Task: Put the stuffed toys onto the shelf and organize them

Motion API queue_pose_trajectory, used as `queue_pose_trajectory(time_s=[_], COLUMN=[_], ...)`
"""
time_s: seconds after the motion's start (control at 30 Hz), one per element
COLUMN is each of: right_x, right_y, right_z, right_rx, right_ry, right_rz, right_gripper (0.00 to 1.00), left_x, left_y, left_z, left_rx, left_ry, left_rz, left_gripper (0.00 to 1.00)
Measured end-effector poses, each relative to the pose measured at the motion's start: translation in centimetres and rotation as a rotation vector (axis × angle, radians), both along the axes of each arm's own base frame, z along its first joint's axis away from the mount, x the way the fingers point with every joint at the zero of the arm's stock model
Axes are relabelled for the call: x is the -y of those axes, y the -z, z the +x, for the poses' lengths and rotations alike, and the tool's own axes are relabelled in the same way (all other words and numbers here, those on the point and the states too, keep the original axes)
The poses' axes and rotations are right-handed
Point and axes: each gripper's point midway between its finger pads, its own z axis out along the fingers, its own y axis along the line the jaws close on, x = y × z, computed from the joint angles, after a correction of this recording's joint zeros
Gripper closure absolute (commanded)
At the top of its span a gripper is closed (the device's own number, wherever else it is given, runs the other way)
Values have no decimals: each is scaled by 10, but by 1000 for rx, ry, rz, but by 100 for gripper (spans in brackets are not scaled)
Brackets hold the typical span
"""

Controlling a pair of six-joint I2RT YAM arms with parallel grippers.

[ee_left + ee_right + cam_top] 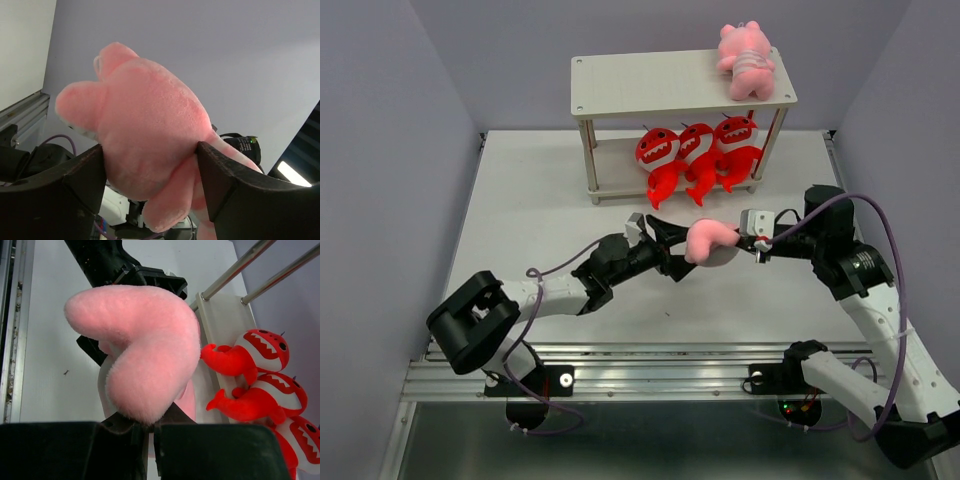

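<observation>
Just in front of the shelf [650, 85], a pink toy [708, 242] hangs above the tabletop [550, 200], caught between both arms. It is soft, rounded plush with a short fuzzy pile and stubby limbs. The left end effector [680, 250] stands wide around its body, with both dark matte fingers [85, 172] pressed into the fur. The right end effector [752, 246] is closed narrow, pinching a small fold of the same toy from the other side.

The shelf has two pale, faintly grained boards on thin shiny metal legs. A second pink toy [747, 62], with stripes across its middle, lies at the right end of the top board. Three red monsters [696, 150] sit side by side on the lower board. They are bright, with white jagged grins and dangling red arms.

The tabletop is smooth, matte and off-white. Plain lavender-grey walls [650, 25] stand behind the shelf and on both sides of it, and a ribbed metal rail [650, 380] runs along the edge farthest from the shelf.

Only the overhead view shows the toy on the top board. The left wrist view shows mostly plush against bare wall. The right wrist view brings the monsters' teeth and the shelf's legs up close.
</observation>
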Motion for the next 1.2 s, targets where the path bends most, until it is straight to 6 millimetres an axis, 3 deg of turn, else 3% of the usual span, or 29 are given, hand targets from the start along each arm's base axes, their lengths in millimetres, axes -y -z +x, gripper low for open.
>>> queue_pose_trajectory(time_s=[0.07, 0.1, 0.13, 0.2, 0.27, 0.4, 0.43, 0.5, 0.6, 0.7, 1.0, 1.2], right_x=[0, 1, 1, 1, 1, 3, 4, 6, 8, 10, 1, -6], right_y=[3, 4, 4, 3, 4, 7, 8, 10, 11, 14, 11, 6], right_z=[-1, -1, -1, -1, -1, -5, -7, -11, -20, -28, -36, -27], right_rx=[5, 4, 6, 10, 12, 10, 13, 5, -20, -95, -403, -552], right_ry=[-2, -2, -2, -2, -3, -2, -5, -6, -3, -2, -59, -21], right_rz=[-2, -2, -2, -3, -5, -18, -22, -25, -22, -38, -80, -62], right_gripper=[96, 95, 94, 91, 86, 59, 45, 28, 17, 0, 0, 2], left_x=[1, 2, 3, 4, 5, 7, 7, 5, -3, -17, -53, -71], left_y=[1, 1, 0, -3, -4, 4, 6, 11, 16, 12, -31, 7], left_z=[1, 2, 2, 5, 7, 8, 7, 4, 5, 13, 35, 36], left_rx=[0, 2, 10, 29, 43, 55, 58, 84, 146, 259, 704, 816], left_ry=[0, 0, 0, -3, -5, 17, 23, 31, 24, -22, -197, -185], left_rz=[-5, -9, -19, -52, -73, -85, -83, -68, -28, 51, 479, 773], left_gripper=[54, 71, 79, 95, 100, 100, 100, 100, 100, 100, 100, 100])
